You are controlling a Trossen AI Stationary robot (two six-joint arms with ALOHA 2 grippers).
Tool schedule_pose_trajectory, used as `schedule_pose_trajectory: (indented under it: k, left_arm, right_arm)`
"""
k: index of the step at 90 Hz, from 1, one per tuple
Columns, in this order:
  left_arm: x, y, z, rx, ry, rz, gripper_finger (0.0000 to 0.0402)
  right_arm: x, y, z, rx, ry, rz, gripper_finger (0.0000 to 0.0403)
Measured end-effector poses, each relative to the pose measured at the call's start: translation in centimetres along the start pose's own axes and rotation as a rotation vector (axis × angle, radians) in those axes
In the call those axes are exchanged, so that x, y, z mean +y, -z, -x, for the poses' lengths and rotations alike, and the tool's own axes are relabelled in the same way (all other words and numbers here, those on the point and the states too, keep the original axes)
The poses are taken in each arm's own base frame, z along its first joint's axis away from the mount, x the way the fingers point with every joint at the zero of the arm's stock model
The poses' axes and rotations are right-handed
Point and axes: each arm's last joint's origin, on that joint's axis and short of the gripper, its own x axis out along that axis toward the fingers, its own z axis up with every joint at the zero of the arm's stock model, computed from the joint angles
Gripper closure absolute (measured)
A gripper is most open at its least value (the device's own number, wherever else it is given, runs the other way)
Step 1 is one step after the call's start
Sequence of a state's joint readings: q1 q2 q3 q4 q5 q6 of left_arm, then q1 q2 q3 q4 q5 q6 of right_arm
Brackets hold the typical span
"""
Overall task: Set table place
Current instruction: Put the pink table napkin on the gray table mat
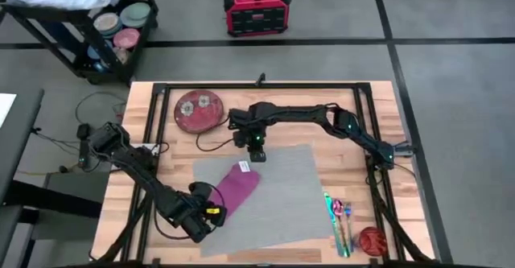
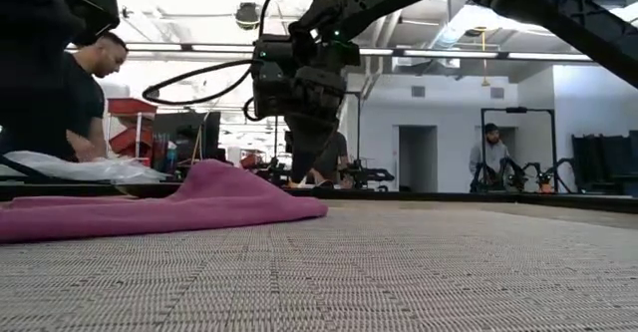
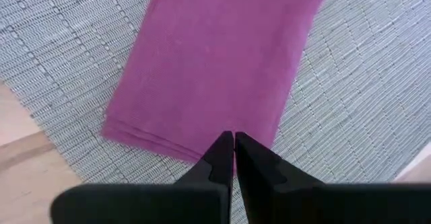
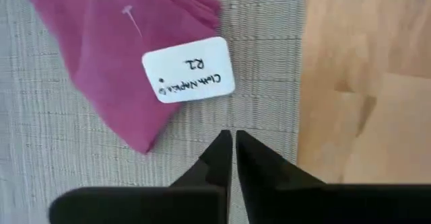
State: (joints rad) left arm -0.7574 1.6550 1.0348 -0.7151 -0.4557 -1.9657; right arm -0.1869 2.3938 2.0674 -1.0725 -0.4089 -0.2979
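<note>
Purple napkin (image 1: 239, 183) on the place (image 1: 282, 199) (both grippers' fingers together, empty).

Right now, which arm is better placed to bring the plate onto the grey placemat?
Probably the right: the right gripper hangs at the placemat's far edge, nearest the plate. The left gripper sits by the napkin, farther off.

Place: robotics lab or workshop
Floor: grey concrete (image 1: 451, 75)
Gear: red power unit (image 1: 256, 10), supply cart (image 1: 88, 26)
Background: other robot rigs (image 2: 518, 163), people (image 2: 85, 98)
</note>
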Motion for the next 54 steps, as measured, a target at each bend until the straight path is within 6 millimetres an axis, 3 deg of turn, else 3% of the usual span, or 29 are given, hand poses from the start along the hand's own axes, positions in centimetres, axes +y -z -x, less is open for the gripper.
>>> schedule_pose_trajectory:
  k: [40, 54]
  left_arm:
    - [-0.1, -0.2, 0.0, 0.000, 0.000, 0.037, 0.0401]
    - [-0.4, -0.1, -0.1, 0.012, 0.028, 0.090, 0.0401]
  right_arm:
    - [-1.3, 3.2, -4.7, 0.026, -0.019, 0.016, 0.0402]
    - [-2.3, 3.4, -4.7, 0.002, -0.012, -0.018, 0.0402]
